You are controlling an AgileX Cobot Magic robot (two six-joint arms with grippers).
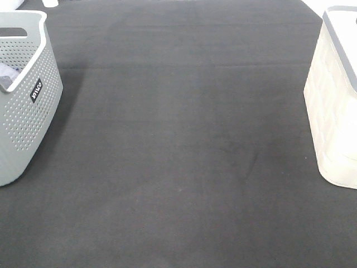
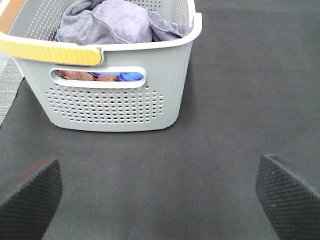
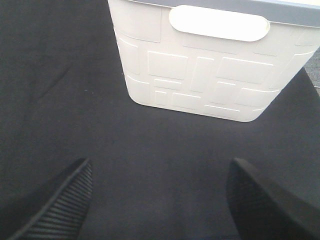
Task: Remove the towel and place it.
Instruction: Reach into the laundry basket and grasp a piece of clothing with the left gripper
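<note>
Left wrist view: we see the towel (image 2: 115, 22) bunched inside the grey perforated basket (image 2: 110, 100), over a blue cloth (image 2: 131, 77). Left gripper (image 2: 157, 175) and right gripper (image 3: 161, 170) hold jaws spread, empty. We risk pinching both cloths.

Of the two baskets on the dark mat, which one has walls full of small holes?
The grey basket on the left, the one holding the lavender towel. The white basket on the right has closed walls with a rectangle pattern.
</note>
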